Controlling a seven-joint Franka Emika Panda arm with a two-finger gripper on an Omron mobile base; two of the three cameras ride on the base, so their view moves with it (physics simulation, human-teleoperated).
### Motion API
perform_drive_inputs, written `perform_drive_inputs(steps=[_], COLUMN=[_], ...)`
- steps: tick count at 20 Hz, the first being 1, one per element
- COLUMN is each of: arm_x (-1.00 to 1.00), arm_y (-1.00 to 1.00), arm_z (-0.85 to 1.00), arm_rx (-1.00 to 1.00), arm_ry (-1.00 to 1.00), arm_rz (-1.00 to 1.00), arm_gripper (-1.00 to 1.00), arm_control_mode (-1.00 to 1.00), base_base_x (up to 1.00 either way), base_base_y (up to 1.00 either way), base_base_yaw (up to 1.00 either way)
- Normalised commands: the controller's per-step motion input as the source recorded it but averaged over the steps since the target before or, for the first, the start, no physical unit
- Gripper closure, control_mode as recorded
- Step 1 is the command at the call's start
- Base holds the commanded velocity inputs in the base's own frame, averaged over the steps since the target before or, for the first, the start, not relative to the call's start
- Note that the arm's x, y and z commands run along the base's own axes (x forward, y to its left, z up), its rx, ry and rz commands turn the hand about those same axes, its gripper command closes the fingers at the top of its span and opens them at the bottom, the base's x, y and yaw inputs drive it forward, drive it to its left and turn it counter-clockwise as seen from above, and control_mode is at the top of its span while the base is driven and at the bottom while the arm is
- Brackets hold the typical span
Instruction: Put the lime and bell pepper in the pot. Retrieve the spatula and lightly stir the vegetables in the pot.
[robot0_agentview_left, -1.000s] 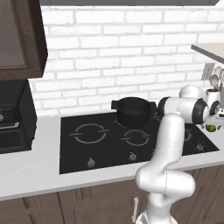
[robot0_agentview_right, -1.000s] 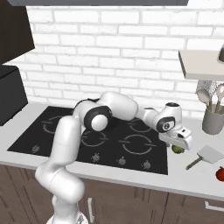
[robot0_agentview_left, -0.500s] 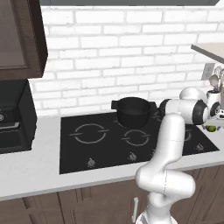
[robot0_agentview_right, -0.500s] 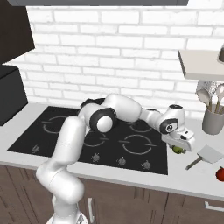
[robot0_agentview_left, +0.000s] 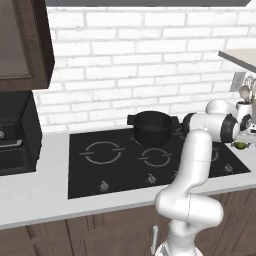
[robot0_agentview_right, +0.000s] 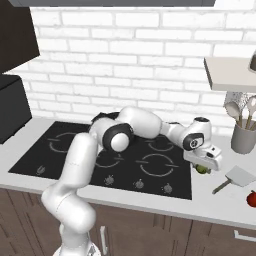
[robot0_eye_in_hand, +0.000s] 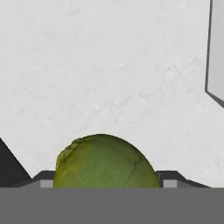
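Observation:
The green lime (robot0_eye_in_hand: 105, 162) lies on the pale counter just right of the cooktop, also seen as the lime (robot0_agentview_right: 202, 169) and the lime (robot0_agentview_left: 241, 145). My gripper (robot0_agentview_right: 202, 165) reaches down over it, its fingers pressed against the lime's two sides. The black pot (robot0_agentview_left: 151, 127) stands on the back of the cooktop, well to the left of the hand. The pale grey spatula (robot0_agentview_right: 235, 177) lies on the counter right of the lime; its flat head (robot0_eye_in_hand: 216, 52) shows at the edge of the hand view. The red bell pepper (robot0_agentview_right: 252, 198) sits at the counter's front right.
A grey holder with round-headed spoons (robot0_agentview_right: 243, 137) stands at the back right under a wall shelf (robot0_agentview_right: 230, 72). The black cooktop (robot0_agentview_left: 125, 160) spans the middle of the counter. A dark appliance (robot0_agentview_left: 15, 135) sits at the far left.
The hand has shifted slightly right and down onto the lime, and the fingers have closed in against it. The lime, spatula and pepper stay where they were.

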Motion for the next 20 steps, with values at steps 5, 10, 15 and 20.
perform_drive_inputs(steps=[5,10,15,20], arm_x=[-0.25,-0.32,-0.31,-0.31], arm_y=[0.42,0.45,0.35,0.48], arm_z=[0.15,0.23,0.35,0.58], arm_rx=[0.00,0.00,0.00,0.00], arm_ry=[-0.09,-0.15,-0.10,-0.08], arm_rz=[0.13,0.11,0.07,0.08], arm_gripper=[1.00,1.00,1.00,1.00], arm_control_mode=[-1.00,-1.00,-1.00,-1.00], base_base_x=[0.00,0.00,0.00,0.00], base_base_y=[0.00,0.00,0.00,0.00], base_base_yaw=[0.00,0.00,0.00,0.00])
